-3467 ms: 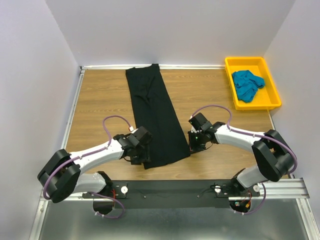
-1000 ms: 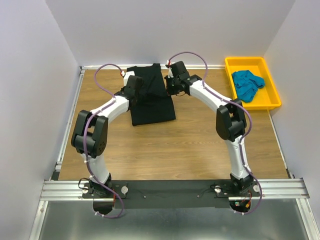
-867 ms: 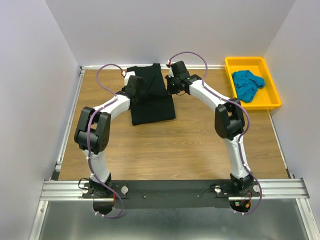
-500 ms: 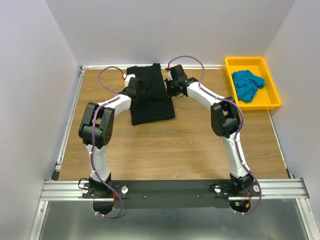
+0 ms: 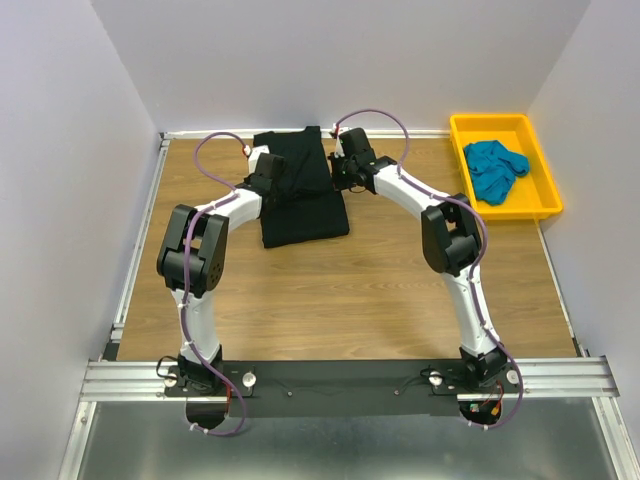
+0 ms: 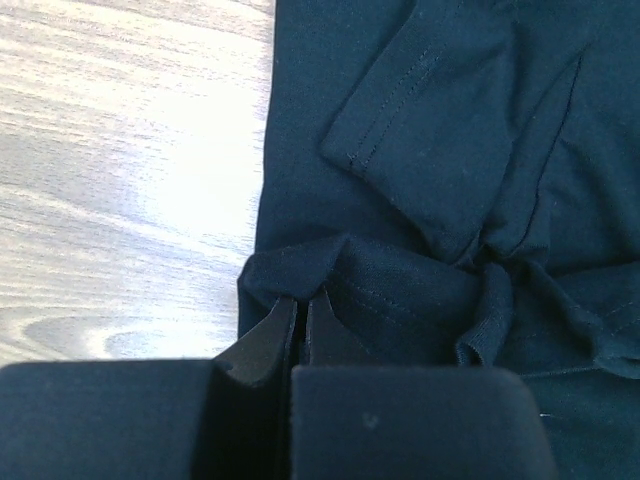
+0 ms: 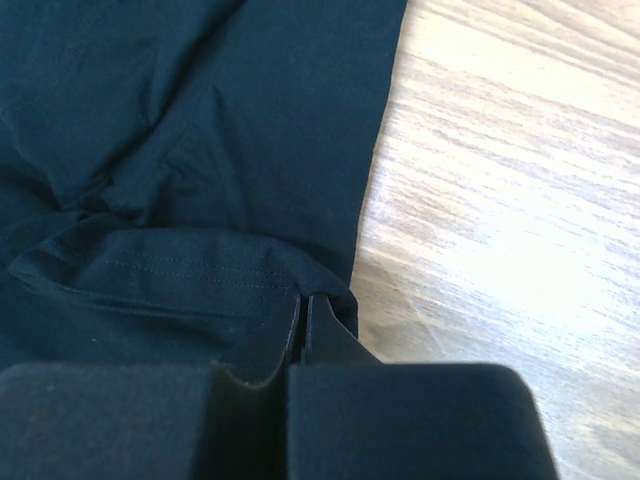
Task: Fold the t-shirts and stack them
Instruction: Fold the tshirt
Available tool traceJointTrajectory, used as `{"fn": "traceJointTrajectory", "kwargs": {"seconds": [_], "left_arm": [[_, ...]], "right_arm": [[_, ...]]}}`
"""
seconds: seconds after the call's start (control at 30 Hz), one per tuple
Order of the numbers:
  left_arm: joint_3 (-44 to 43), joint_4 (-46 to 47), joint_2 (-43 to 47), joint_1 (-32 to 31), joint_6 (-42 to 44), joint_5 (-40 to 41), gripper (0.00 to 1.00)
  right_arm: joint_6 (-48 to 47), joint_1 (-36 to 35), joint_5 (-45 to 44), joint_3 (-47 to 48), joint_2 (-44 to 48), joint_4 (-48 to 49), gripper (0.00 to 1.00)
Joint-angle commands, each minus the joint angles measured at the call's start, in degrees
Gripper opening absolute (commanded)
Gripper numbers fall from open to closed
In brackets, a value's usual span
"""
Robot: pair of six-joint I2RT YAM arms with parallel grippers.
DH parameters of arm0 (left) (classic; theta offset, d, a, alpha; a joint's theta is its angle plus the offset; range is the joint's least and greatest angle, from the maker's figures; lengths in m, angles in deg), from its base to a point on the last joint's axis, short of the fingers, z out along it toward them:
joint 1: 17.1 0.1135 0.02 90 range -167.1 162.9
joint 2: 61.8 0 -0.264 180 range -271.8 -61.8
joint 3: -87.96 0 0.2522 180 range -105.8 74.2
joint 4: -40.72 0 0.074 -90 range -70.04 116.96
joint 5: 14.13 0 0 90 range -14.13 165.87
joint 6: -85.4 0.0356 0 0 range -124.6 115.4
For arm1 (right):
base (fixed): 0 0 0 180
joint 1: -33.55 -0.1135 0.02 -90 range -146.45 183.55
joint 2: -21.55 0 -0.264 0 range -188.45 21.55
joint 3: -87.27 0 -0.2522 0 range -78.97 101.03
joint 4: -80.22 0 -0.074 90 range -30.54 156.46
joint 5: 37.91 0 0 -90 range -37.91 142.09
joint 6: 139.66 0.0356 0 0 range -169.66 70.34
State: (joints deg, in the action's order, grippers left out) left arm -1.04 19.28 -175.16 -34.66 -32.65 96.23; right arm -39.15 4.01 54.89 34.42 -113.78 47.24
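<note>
The left gripper [image 6: 300,308] and right gripper [image 7: 303,306] are each pinched shut on a bunched hem of the black t-shirt [image 5: 305,205]. The shirt lies folded in the overhead frame's upper middle, between them. The teal t-shirt [image 5: 494,168] sits crumpled in the yellow tray [image 5: 510,214] at upper right.

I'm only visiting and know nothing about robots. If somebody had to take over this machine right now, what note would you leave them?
Left gripper: shut, pinching the black t-shirt at its left edge.
Right gripper: shut, pinching the same shirt's hem at its right edge.
Black t-shirt: far side of the table, doubled over into a shorter rectangle.
Teal t-shirt: crumpled in the yellow tray, far right, not folded.
Done: a fold of the black shirt.
Left: let go, finish folding the black shirt, then fetch, fold and stack the teal one.
</note>
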Motion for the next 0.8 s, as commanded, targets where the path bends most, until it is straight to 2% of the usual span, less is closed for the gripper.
{"fn": "traceJointTrajectory", "kwargs": {"seconds": [0.0,0.17,0.23,0.3,0.33,0.37,0.43,0.47,0.57,0.77], "left_arm": [[-0.3,2.5,1.0,0.6,0.1,0.7,0.00],[-1.9,2.4,-1.6,0.7,-0.2,0.6,0.03],[-2.0,2.4,-2.0,0.7,-0.7,1.3,0.14],[-2.0,2.7,-1.8,0.7,-0.8,1.6,0.29],[-2.0,2.8,-1.4,0.7,-0.8,1.6,0.42],[-2.1,2.8,-1.1,0.8,-0.9,1.5,0.51],[-2.3,2.8,0.1,0.7,-0.6,1.2,0.52],[-2.4,2.8,0.6,0.7,-0.6,1.2,0.57],[-2.4,2.5,4.4,0.7,-0.6,1.3,0.61],[1.5,1.6,16.1,0.3,-1.6,1.2,0.63]], "right_arm": [[-0.5,0.4,0.0,-0.2,1.0,3.0,0.01],[-0.8,0.4,-1.0,0.4,-0.4,3.1,0.05],[-0.9,0.4,-1.4,0.7,-1.1,3.2,0.09],[-1.2,0.3,-1.2,1.0,-1.4,3.2,0.15],[-1.3,0.4,-1.1,1.0,-1.5,3.2,0.18],[-1.6,0.3,-1.1,1.3,-1.4,3.2,0.24],[-1.8,0.4,-0.9,1.6,-1.0,3.1,0.30],[-2.0,0.3,-0.8,1.6,0.1,3.2,0.39],[-1.9,0.4,-0.7,1.6,2.9,3.1,0.49],[-0.9,0.4,2.7,-4.2,10.5,3.2,0.53]]}}
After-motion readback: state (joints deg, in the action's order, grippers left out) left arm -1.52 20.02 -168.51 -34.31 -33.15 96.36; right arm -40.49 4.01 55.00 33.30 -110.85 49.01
